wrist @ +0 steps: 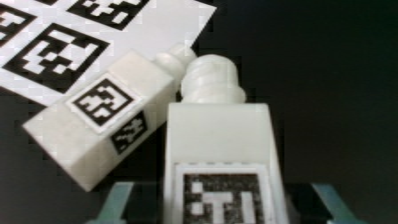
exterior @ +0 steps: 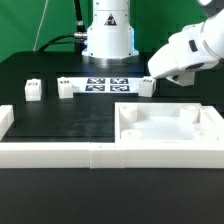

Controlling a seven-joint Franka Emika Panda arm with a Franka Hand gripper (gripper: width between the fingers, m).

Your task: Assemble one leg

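One arm (exterior: 196,45) slanting down, gripper (wrist: 222,207) straddling the leg (wrist: 221,135), cannot tell whether clenched.

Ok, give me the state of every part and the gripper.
Leg at the gripper: tilted, between the fingers.
Middle leg: loose on the table, untouched.
Farthest leg: loose on the table, untouched.
Panel: flat, no leg attached.
Gripper: around the leg; grip unclear.

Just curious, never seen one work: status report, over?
Gripper straddles leg, grip unclear. Leg beside marker board. Flat panel stands apart.
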